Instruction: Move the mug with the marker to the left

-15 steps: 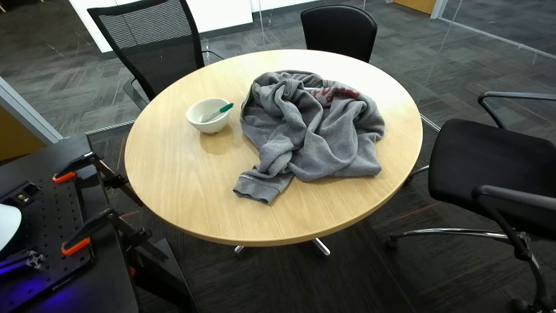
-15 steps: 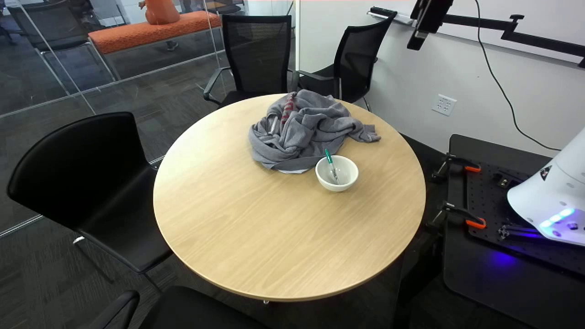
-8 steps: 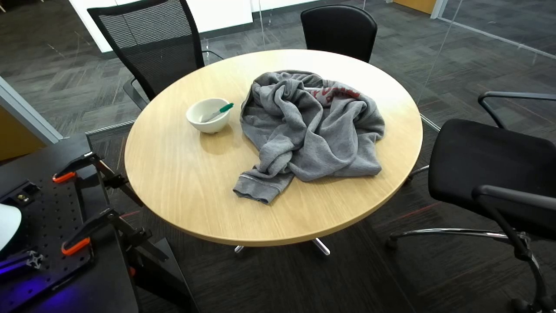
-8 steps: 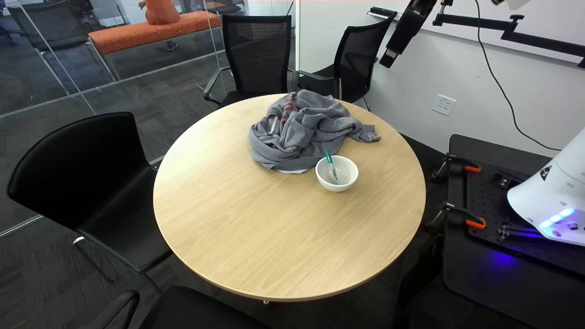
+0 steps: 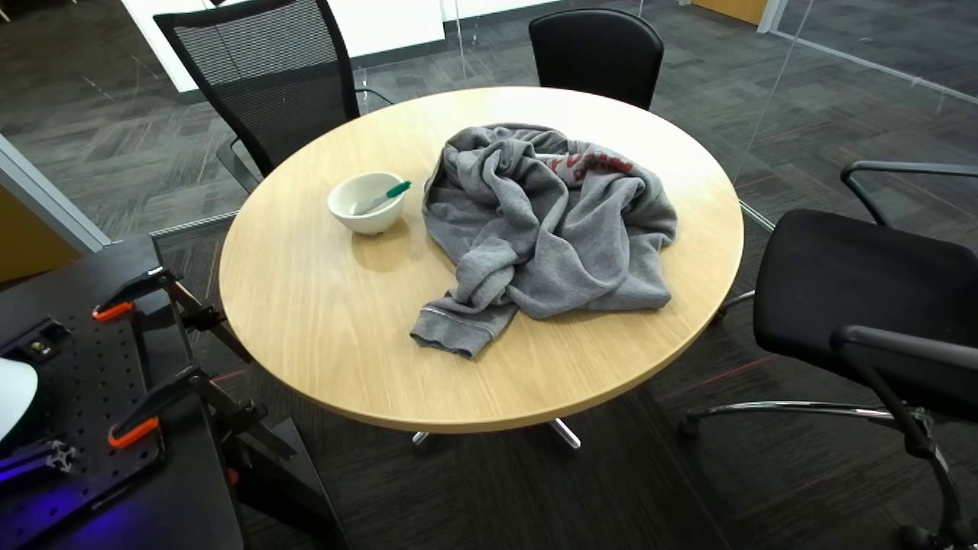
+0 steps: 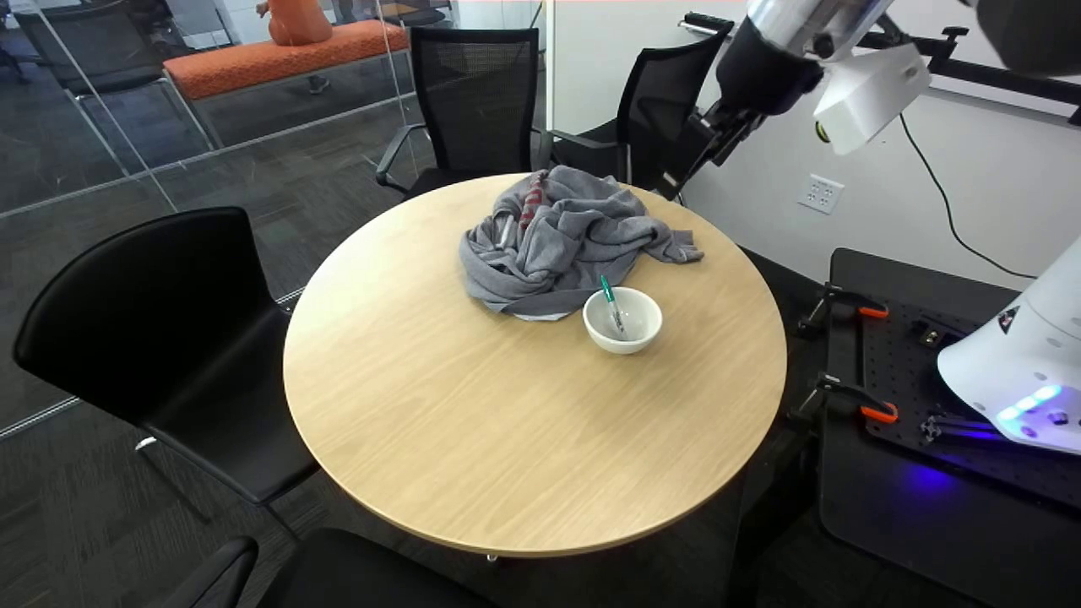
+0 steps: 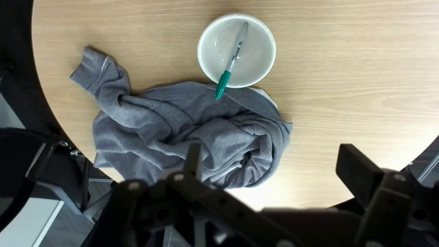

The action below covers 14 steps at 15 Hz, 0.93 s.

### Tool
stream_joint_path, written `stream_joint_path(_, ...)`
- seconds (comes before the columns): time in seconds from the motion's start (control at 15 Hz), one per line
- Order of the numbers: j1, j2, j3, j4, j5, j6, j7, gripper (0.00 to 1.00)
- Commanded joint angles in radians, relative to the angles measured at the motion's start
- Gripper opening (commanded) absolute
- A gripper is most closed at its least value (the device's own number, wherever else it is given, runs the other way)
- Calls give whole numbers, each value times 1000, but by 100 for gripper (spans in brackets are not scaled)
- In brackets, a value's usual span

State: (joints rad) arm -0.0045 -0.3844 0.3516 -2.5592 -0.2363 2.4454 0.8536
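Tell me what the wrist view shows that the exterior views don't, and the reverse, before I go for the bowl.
Only the wrist view shows plainly that the gripper stands open, and gives clear lettering on the marker.

Only the exterior views show red lettering on the gray sweatshirt, the black-and-orange clamps and the robot's white base.

All share the white bowl, the marker in it with its green cap past the rim, and the sweatshirt beside it on the round table.

Downward views, wrist view nearest, table shared
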Motion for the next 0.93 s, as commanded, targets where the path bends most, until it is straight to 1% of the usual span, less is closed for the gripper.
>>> stream_joint_path(0.0,-38,77,4,-25,-41,107,143,100)
stream_joint_path(0.2,-57,141,-9,-35,-85,162,230,100)
stream_joint_path(0.33,-67,199,-31,-28,-117,204,270,100)
stream_joint_path(0.67,-60,340,-113,-1,-171,294,325,100)
stream_joint_path(0.73,-91,373,-97,6,-184,318,335,100)
stream_joint_path(0.87,-95,425,-112,19,-205,351,357,100)
